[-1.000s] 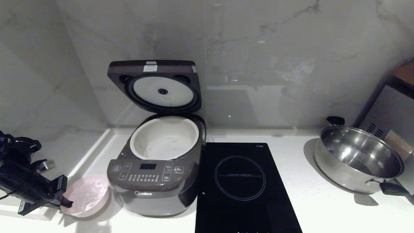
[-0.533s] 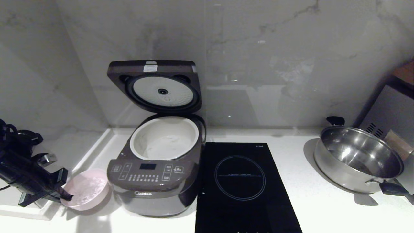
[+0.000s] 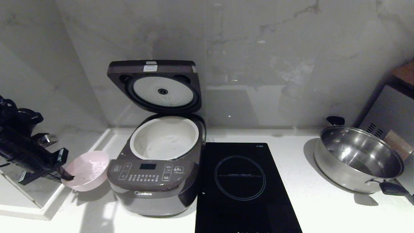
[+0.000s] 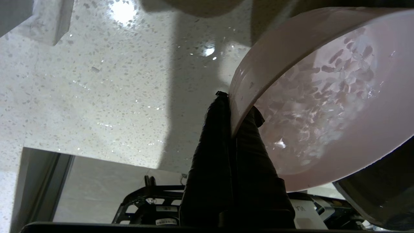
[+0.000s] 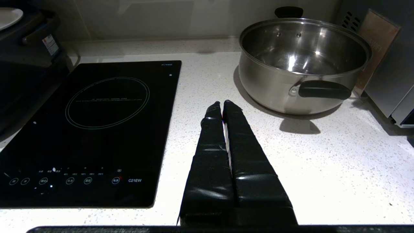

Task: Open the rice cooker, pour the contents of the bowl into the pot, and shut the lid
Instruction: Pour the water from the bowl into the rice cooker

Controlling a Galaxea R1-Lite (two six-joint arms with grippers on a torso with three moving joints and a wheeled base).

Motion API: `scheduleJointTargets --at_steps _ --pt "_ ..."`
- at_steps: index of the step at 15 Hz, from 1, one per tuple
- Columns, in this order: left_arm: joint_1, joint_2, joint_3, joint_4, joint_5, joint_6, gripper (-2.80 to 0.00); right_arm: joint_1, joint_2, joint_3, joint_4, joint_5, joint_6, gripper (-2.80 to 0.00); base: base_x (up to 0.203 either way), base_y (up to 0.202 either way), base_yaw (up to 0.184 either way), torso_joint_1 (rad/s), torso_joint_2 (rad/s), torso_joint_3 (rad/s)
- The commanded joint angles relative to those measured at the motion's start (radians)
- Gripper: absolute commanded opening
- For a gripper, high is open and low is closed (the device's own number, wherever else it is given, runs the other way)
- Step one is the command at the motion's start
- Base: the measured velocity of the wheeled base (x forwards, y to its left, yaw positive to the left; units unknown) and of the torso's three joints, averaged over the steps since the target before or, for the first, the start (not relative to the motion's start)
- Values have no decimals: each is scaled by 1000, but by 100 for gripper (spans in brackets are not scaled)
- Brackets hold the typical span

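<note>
The rice cooker (image 3: 155, 174) stands on the white tabletop (image 3: 323, 210) against the marble wall, its lid (image 3: 155, 85) raised upright so the round silver-white inner plate faces forward. The white pot (image 3: 165, 137) sits open inside it. At the cooker's left, the left hand (image 3: 66, 176) pinches the near rim of the pale pink bowl (image 3: 86, 170), which is lifted off the tabletop and tilted, its shadow lying below it. A black induction hob (image 3: 241, 184) lies just beside the cooker on the right. Well apart at the far right stands a shiny steel pan (image 3: 357, 158) with black handles.
</note>
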Motion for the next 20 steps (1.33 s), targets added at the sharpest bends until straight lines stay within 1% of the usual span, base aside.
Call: scheduleJointTargets --at_steps 1,4,9,14,15,17,20 --pt "-10 1 -44 24 -1 -1 -280 0 0 0 0 1 0 -280 0 0 0 0 0 0" --pt "-21 21 -132 81 0 -1 -280 0 0 0 0 0 0 -280 0 0 0 0 0 0" --pt "-42 28 -235 143 0 0 -280 0 0 0 0 0 0 -280 0 0 0 0 0 0" --pt "-115 51 -307 179 1 -7 -280 0 0 0 0 1 0 -280 0 0 0 0 0 0" --pt "-126 59 -334 195 1 -7 -280 0 0 0 0 1 0 -280 0 0 0 0 0 0" --pt "-170 78 -385 241 1 -7 -280 0 0 0 0 1 0 -280 0 0 0 0 0 0" --pt "-217 104 -428 248 7 -10 -280 0 0 0 0 0 0 -280 0 0 0 0 0 0"
